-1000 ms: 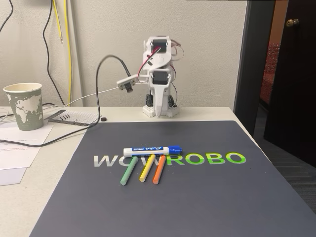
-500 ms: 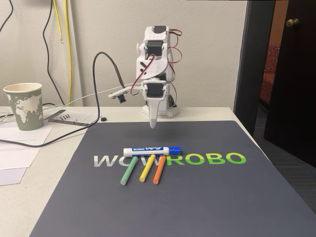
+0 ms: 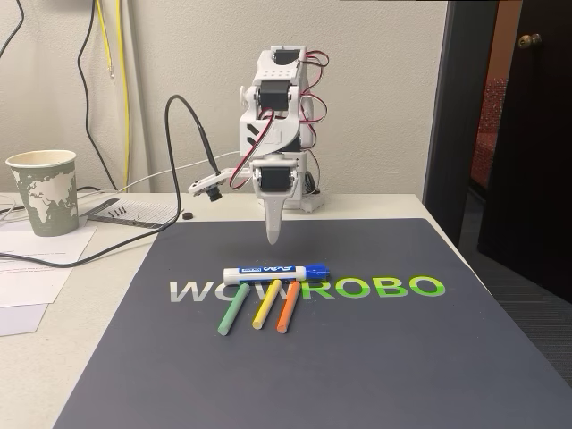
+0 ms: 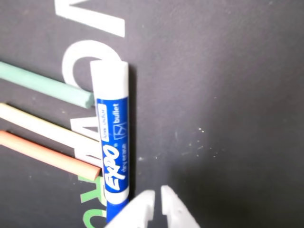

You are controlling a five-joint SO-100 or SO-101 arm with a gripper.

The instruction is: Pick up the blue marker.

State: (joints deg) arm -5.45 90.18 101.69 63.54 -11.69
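The blue marker (image 3: 275, 271) lies flat across the dark mat, white barrel with a blue label, its blue cap at the right end in the fixed view. In the wrist view the blue marker (image 4: 113, 142) runs top to bottom, cap end at the lower edge. My gripper (image 3: 275, 238) points straight down, hanging above the mat just behind the marker and not touching it. Seen from the wrist, the gripper (image 4: 156, 194) shows its white fingertips pressed together, shut and holding nothing, a little to the right of the marker's cap end.
Thin green (image 3: 234, 309), yellow (image 3: 265, 304) and orange (image 3: 288, 307) sticks lie fanned just in front of the marker, their far ends close to it. A paper cup (image 3: 43, 191), papers and cables sit at the left. The dark mat (image 3: 375, 357) has lettering across it.
The arm has unfolded from its tucked pose, swinging the gripper forward and down until it hangs just behind the marker. Marker and sticks have not moved.
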